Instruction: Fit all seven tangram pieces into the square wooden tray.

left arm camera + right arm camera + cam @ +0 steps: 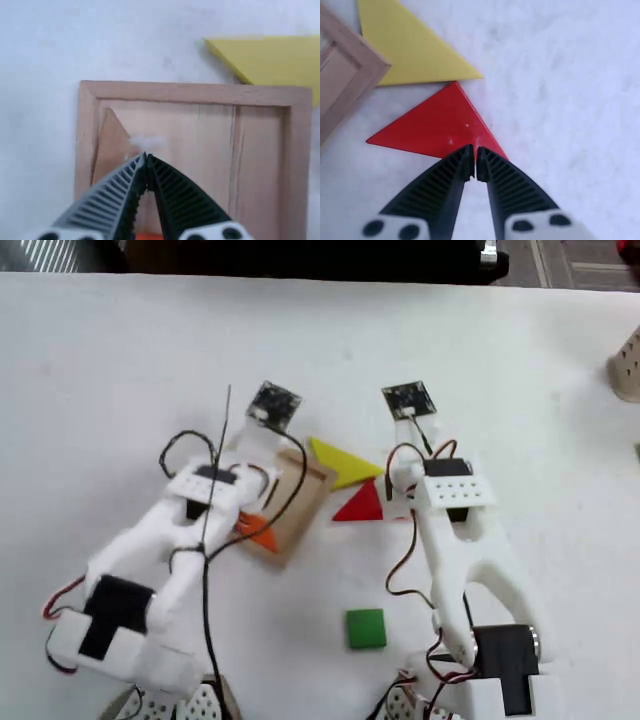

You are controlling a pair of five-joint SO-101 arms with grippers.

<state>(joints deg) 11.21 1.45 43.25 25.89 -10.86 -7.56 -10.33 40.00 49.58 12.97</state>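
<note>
The square wooden tray [300,502] [195,92] lies under my left arm. My left gripper [146,160] is shut, its tips over the tray floor, beside a pale wooden triangle [109,145] in one corner. An orange piece [257,530] [150,236] shows at the tray's near edge beneath that arm. A yellow triangle [343,462] [270,60] [405,47] lies just outside the tray's far right corner. The red triangle [361,504] [437,127] rests beside it. My right gripper [474,151] is shut with nothing between its fingers, tips at the red triangle's edge. A green square [366,628] sits alone near the front.
A tray corner [350,67] shows close to the yellow and red triangles. Cables [215,540] hang over the left arm. A pale perforated object [628,365] stands at the table's right edge. Open white table [120,370] stretches behind and to the left.
</note>
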